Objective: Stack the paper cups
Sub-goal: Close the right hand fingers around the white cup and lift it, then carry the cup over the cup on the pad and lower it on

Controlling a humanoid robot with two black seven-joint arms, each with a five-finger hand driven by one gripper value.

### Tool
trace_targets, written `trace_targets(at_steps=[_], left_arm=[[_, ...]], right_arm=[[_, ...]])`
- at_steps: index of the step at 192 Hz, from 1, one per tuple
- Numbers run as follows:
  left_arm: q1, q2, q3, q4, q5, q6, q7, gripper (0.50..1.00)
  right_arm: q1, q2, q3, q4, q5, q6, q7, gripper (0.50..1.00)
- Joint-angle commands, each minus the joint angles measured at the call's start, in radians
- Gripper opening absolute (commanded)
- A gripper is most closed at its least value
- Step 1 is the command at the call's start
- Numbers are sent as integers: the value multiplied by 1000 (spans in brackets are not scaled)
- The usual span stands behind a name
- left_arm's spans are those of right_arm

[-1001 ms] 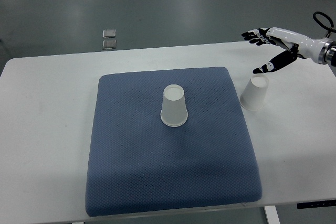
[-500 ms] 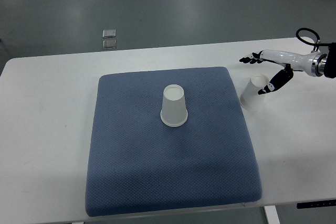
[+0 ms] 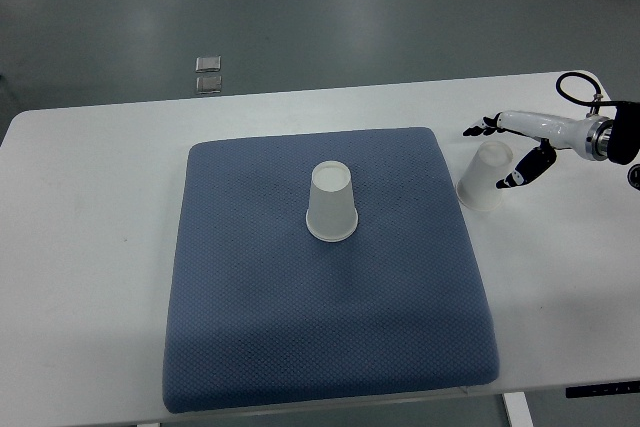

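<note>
A single top view looks steeply down from the robot's own side, far enough back to take in nearly the whole white table [image 3: 90, 247], cut off only at the left, lower and right edges. The blue mat [image 3: 320, 347] fills the middle, and grey floor [image 3: 350, 17] runs across the top beyond the far table edge. There is no second view to share anything

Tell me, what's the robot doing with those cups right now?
Right hand open, straddling the upside-down paper cup on the white table; no grip yet. Second cup inverted on the blue mat. Left hand out of view. Path clear.
</note>
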Motion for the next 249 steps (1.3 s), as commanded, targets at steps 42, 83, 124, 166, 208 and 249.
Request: trace_targets(at_steps=[42, 83, 124, 166, 208, 249], left_arm=[[0, 0, 0, 0, 0, 0, 0, 1000], [0, 0, 0, 0, 0, 0, 0, 1000], [0, 0, 0, 0, 0, 0, 0, 1000], [0, 0, 0, 0, 0, 0, 0, 1000], [0, 0, 1, 0, 0, 0, 0, 1000], [0, 0, 0, 0, 0, 0, 0, 1000]], right_arm=[[5, 1, -29, -8, -2, -25, 2, 811], [6, 1, -29, -16, -2, -34, 0, 768], [6, 7, -30, -20, -2, -36, 0, 723], [8, 15, -29, -33, -2, -50, 0, 650], [41, 3, -23, -23, 14, -57, 2, 635], [146, -26, -10, 19, 35, -45, 5, 641]])
